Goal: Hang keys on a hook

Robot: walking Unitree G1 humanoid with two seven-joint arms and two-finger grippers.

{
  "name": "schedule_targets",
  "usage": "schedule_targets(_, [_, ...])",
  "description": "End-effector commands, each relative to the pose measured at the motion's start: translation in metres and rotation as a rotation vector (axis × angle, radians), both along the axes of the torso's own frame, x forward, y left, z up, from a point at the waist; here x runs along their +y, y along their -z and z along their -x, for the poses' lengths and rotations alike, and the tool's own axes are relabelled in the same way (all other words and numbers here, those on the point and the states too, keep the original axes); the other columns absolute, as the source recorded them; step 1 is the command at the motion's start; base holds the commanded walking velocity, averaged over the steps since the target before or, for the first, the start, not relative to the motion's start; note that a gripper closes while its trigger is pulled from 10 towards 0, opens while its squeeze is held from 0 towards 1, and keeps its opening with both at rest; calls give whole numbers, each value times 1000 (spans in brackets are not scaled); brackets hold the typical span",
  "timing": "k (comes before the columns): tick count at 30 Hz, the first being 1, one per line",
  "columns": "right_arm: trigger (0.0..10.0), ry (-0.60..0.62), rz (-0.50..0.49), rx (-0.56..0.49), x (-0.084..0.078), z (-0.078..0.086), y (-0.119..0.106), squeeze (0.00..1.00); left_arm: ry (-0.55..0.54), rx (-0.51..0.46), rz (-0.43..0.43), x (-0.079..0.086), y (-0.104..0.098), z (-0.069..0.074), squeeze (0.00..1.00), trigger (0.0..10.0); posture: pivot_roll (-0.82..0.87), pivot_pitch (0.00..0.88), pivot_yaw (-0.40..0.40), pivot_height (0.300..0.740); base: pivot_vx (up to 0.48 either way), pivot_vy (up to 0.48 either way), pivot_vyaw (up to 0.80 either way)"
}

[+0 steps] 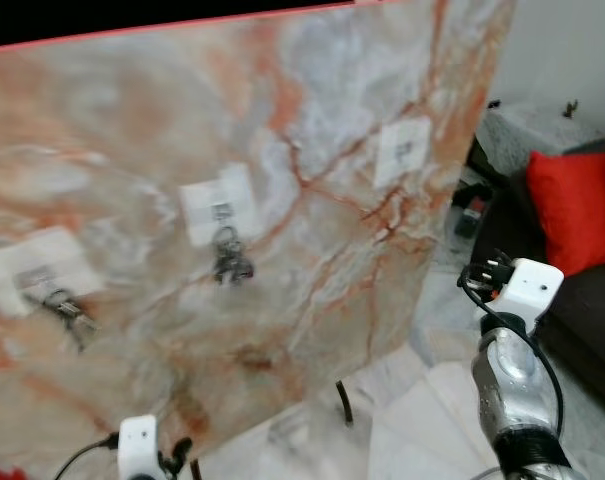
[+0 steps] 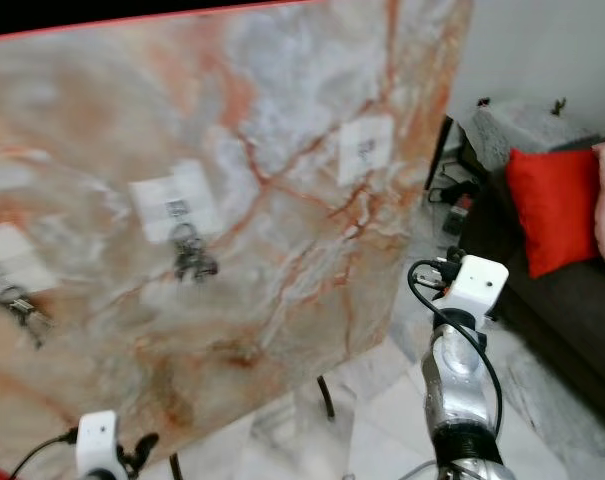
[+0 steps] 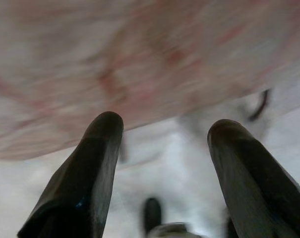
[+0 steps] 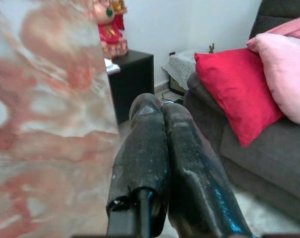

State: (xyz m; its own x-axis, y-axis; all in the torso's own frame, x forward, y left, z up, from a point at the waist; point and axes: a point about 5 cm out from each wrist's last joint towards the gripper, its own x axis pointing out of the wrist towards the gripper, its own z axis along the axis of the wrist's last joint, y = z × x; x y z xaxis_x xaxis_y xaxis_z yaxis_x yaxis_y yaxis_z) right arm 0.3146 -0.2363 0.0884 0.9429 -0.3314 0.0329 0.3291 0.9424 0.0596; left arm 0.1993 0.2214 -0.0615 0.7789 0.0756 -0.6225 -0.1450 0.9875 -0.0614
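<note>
A marbled panel (image 1: 282, 130) stands upright on thin dark legs and is taken as the landmark. Three white hook labels are fixed across its face. One key bunch (image 1: 232, 262) hangs just below the middle label (image 1: 218, 203); a second bunch (image 1: 67, 310) hangs below the label (image 1: 37, 262) nearest the panel's left edge. The label (image 1: 403, 150) nearest the right edge carries nothing visible. Both bunches hang freely from the panel face, so the hanging step is judged done for them.

The left claw (image 3: 162, 144) is held low, under the panel's lower edge, fingers spread and empty. The right claw (image 4: 162, 116) is raised beyond the panel's right edge, forearm upright, fingers pressed together with a metal key ring seen between them, pointing towards a red cushion (image 4: 234, 89) on a sofa.
</note>
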Motion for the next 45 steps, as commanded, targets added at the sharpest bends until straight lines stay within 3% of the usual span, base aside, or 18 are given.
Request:
schedule_targets(1, [10000, -53, 10, -45, 13, -8, -11, 0, -25, 40, -13, 11, 4, 10, 0, 10000, -28, 0, -39, 740, 0, 0, 800])
schedule_targets(13, [10000, -54, 33, -66, 12, -12, -18, 0, -19, 43, -8, 12, 4, 10, 0, 10000, -30, 0, -31, 740, 0, 0, 200])
schedule_targets(27, [10000, -46, 156, -123, 15, -39, -55, 0, -13, 44, -16, 14, 3, 10, 0, 10000, -21, 0, -19, 740, 0, 0, 0])
schedule_targets(32, [10000, -74, 250, -129, 24, -52, -69, 0, -15, 44, -20, 15, 3, 10, 0, 10000, -16, 0, -17, 740, 0, 0, 0])
schedule_targets(45, [10000, -89, 319, -91, 28, -67, -81, 0, -16, 42, -26, 17, 2, 10, 0, 10000, -10, 0, -11, 740, 0, 0, 0])
